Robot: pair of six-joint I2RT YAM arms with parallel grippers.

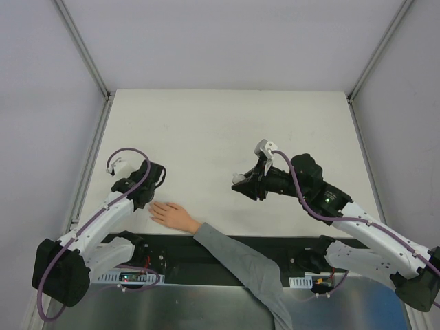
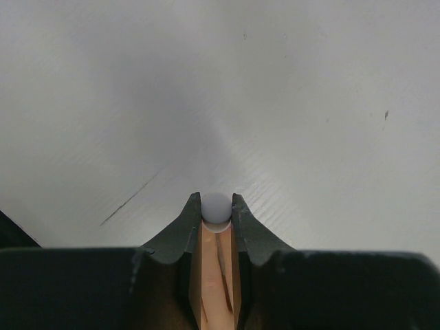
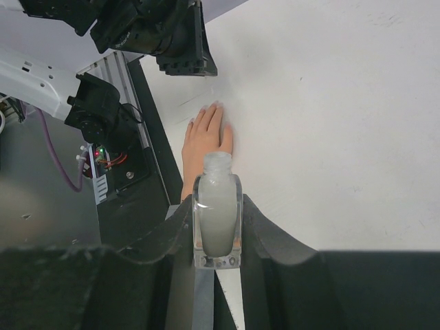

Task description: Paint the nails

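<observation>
Closest to the right wrist camera, the right gripper (image 3: 217, 203) was clamped on a small glass bottle (image 3: 218, 223). It was square-shouldered and clear-walled, filled with milky whitish liquid, and its short neck was uncapped. Beyond it, on the matte white table (image 1: 227, 130), the pale pinkish hand (image 3: 205, 141) lay flat and palm down, fingers together, at the table's near edge. Its long axis ran from the grey cloth sleeve (image 1: 240, 261) at the near right out to the fingertips at the far left. The nails (image 3: 214, 108) sat at those leftward tips, skin-coloured and too small to tell apart.

The left gripper (image 2: 216, 201) was closed on a small cap (image 2: 214, 275) with a smooth, rounded pale end poking past the jaws. It was probably the brush's cap, though no bristles showed. That gripper hung just beside the fingertips, on their far-left side and apart from them, while the right gripper was well apart to the right. The left arm was much the nearer, so the coming stroke would likely turn on bringing the brush back toward the near right.
</observation>
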